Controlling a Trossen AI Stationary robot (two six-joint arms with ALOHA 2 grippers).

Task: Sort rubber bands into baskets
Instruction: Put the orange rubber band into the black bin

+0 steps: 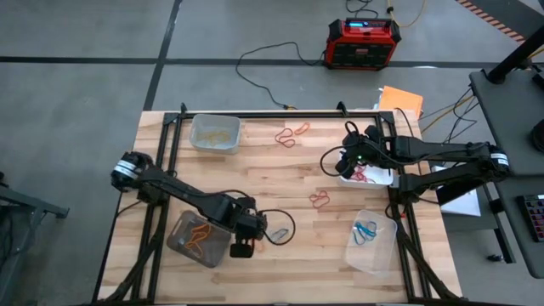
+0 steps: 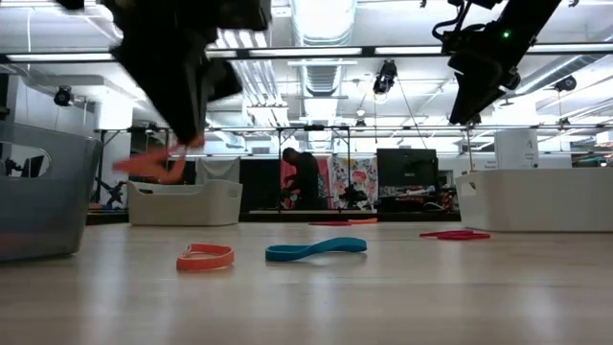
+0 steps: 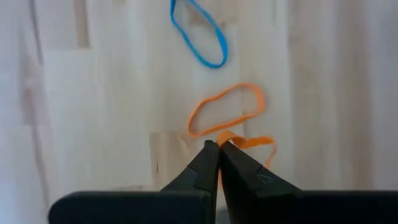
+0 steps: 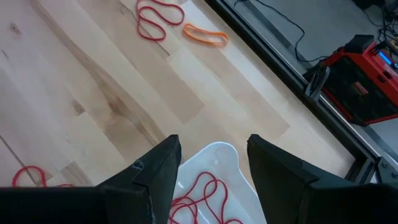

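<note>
My left gripper (image 3: 217,148) is shut on an orange rubber band (image 3: 255,143), above the table beside the smoky basket (image 1: 183,246), which holds orange bands. Under it on the wood lie another orange band (image 3: 227,107) and a blue band (image 3: 199,31). My right gripper (image 4: 214,163) hangs open over the white basket (image 4: 211,149), which holds red bands (image 4: 199,196). Yellow bands lie in the clear basket (image 1: 214,133) at the far left, and blue bands in the clear basket (image 1: 371,242) at the near right. My left gripper pinches the orange band between its two fingertips at one spot on the loop (image 3: 227,139). The fingers come from above, pointing steeply down. The band hangs slack below them (image 2: 158,165), lifted clear of the table.
Loose red and orange bands (image 1: 291,134) lie near the far edge, and a red one (image 1: 320,200) at mid-table. A black cable on my left arm loops above the wood by my left gripper (image 1: 285,223). A red-and-black box (image 1: 363,42) stands on the floor beyond the table.
</note>
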